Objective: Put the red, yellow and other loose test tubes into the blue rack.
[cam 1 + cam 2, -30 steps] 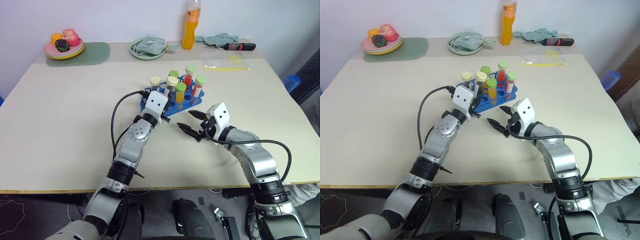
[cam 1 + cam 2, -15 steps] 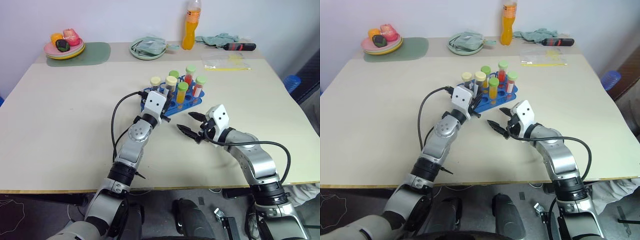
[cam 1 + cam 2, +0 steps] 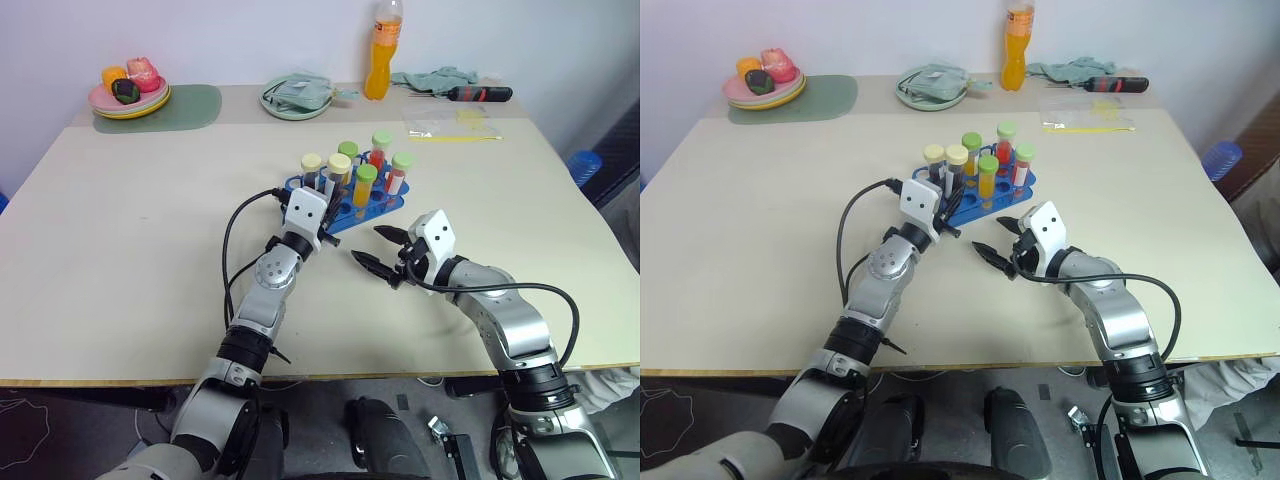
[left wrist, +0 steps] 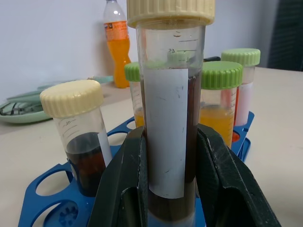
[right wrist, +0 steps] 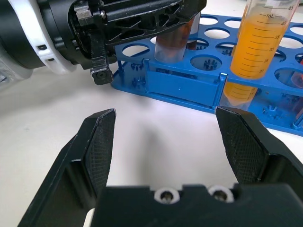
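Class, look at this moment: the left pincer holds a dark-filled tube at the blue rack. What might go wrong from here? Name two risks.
1. The left pincer grips the dark tube low, with neighbouring tubes close beside it; opening or pulling back carelessly may knock one.
2. The blue rack is light and rests loose on the table; a push may slide it. The right pincer waits open near its edge.
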### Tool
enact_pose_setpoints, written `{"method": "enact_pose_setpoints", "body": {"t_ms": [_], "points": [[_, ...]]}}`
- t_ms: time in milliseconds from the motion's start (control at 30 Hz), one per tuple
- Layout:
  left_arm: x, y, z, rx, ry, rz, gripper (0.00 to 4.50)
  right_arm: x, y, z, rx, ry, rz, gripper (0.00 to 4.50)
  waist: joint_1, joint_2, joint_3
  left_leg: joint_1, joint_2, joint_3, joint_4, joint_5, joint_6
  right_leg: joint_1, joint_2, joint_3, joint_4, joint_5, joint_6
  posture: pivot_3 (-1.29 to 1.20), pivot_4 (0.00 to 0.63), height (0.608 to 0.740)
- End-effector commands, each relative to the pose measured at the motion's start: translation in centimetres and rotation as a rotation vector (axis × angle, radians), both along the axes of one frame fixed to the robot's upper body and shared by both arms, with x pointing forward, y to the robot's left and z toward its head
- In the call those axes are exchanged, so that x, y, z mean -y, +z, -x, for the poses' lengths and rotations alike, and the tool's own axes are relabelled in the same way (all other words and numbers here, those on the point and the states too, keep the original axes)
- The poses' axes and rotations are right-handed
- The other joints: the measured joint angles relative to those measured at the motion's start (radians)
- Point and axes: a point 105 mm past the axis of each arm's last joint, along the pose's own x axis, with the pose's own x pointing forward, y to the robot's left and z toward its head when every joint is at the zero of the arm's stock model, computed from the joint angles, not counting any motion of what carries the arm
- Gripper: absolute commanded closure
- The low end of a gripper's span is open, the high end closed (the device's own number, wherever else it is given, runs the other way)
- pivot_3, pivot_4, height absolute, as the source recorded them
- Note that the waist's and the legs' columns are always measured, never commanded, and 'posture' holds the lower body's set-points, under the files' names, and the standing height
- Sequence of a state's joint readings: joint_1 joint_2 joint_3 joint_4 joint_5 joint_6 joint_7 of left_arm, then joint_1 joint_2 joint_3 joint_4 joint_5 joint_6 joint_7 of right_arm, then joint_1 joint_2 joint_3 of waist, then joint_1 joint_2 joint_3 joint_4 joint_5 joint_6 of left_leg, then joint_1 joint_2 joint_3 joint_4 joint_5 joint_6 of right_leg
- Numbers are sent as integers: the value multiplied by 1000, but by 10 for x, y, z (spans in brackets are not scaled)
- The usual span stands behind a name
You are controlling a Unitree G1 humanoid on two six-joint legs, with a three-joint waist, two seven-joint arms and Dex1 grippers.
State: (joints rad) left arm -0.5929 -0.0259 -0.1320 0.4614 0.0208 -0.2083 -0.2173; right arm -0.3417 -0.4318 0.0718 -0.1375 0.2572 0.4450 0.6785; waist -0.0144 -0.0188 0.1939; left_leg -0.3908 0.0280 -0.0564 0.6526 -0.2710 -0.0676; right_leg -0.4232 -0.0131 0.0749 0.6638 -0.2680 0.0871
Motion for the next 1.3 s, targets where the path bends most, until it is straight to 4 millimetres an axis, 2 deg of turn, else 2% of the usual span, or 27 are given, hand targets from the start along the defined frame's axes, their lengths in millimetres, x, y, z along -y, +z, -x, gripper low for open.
{"method": "enact_pose_setpoints", "body": {"t_ms": [33,233,333,367,400,467,533,667,700,867,967,1033,1200,1300], "points": [[7,-1,-1,-8,-24,16,3731,-7,16,4,61,32,-4,770,0,0,0,0,0,0,0,0,0,0,0,0,0,0,0,0,150,740],[9,-5,-1,-22,-38,14,3731,-7,17,4,65,32,-4,770,3,0,0,0,0,0,1,0,0,1,0,0,0,0,0,0,150,740],[7,-7,0,-30,-42,30,2293,-7,17,5,65,31,-4,770,2,0,0,0,0,0,1,0,0,1,0,0,0,0,0,0,150,740],[6,-6,1,-27,-42,41,1630,-7,17,5,66,32,-6,770,1,0,0,0,0,0,1,0,0,1,0,0,0,0,0,0,150,740],[5,-5,2,-25,-43,49,1370,-7,17,6,66,32,-6,770,1,0,0,0,0,0,1,0,0,1,0,0,0,0,0,0,150,740],[-5,1,10,2,-58,74,417,-3,22,6,79,29,-7,770,-5,0,0,0,0,-1,0,0,0,1,0,0,0,0,0,0,150,740],[-15,7,16,20,-62,85,417,2,28,9,93,33,-3,770,-6,0,0,0,0,-1,0,0,0,0,1,0,0,0,0,0,150,740],[-54,12,36,9,-77,62,417,24,43,19,92,62,20,770,-5,0,0,0,1,-1,0,0,0,0,1,0,0,0,0,0,150,740],[-58,13,40,2,-84,51,417,29,45,20,88,65,28,770,-5,0,0,0,1,-1,0,0,0,0,1,0,0,0,0,0,150,740],[-136,7,75,-120,-41,-109,417,80,53,33,24,29,103,770,-5,1,0,1,1,0,-1,0,0,1,1,0,0,0,0,0,150,740],[-164,0,87,-196,-4,-187,417,104,48,35,-8,-7,149,770,-4,0,0,1,2,0,-1,0,0,1,1,0,0,0,-1,0,150,740],[-184,-2,94,-227,37,-215,417,110,46,36,-21,-15,153,770,-4,0,0,1,2,0,0,0,0,2,1,0,-1,0,-1,0,150,740],[-207,-3,107,-264,108,-236,417,113,41,33,-33,-16,151,770,-6,0,0,1,2,1,0,0,0,2,1,0,-1,-1,-1,0,150,740],[-209,-2,112,-268,129,-234,417,111,42,30,-31,-3,146,770,-6,0,0,2,2,1,0,0,0,2,1,0,-1,-1,-1,0,150,740]]}}
